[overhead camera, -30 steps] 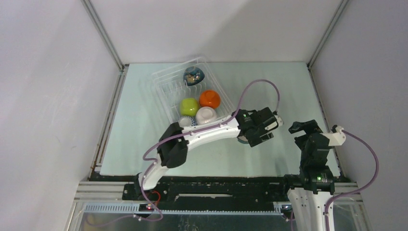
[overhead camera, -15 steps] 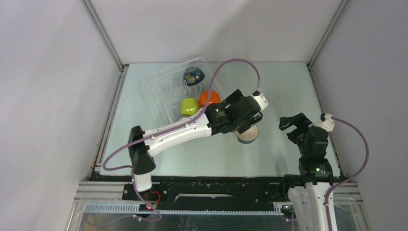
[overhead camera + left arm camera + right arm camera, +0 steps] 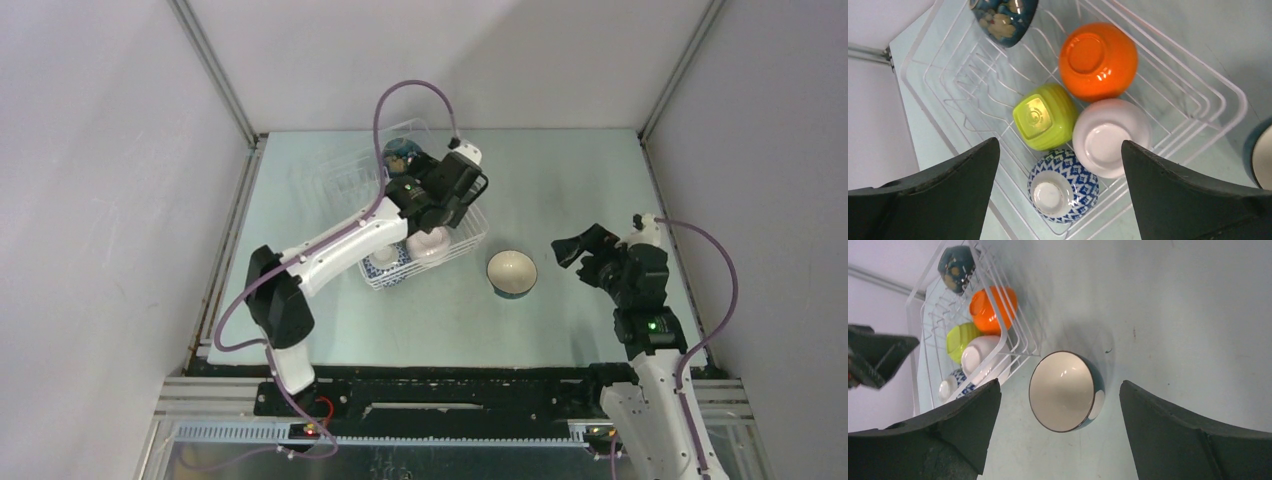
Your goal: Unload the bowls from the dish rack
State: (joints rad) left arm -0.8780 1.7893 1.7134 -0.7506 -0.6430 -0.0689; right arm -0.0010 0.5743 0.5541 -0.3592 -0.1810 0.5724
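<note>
Left fingers (image 3: pixel 943 195), wide and empty, are back over the dish rack (image 3: pixel 1198 95), having left the teal-and-white bowl (image 3: pixel 511 272) upright on the surface (image 3: pixel 590 190) beside it, so five bowls (image 3: pixel 1048 122) remain inside.

In the white wire dish rack (image 3: pixel 973 80) we see a glossy orange bowl (image 3: pixel 1098 60), a lime green bowl (image 3: pixel 1045 122), a plain white bowl (image 3: pixel 1110 137), a blue-and-white bowl (image 3: pixel 1063 182) in a diamond lattice, and a dark blue-green bowl (image 3: pixel 1003 17) dappled with tan blossoms. On the pale mint table (image 3: pixel 1173 315) we find a teal bowl (image 3: pixel 1065 390), white-patched outside, cream within, dark at the rim.
</note>
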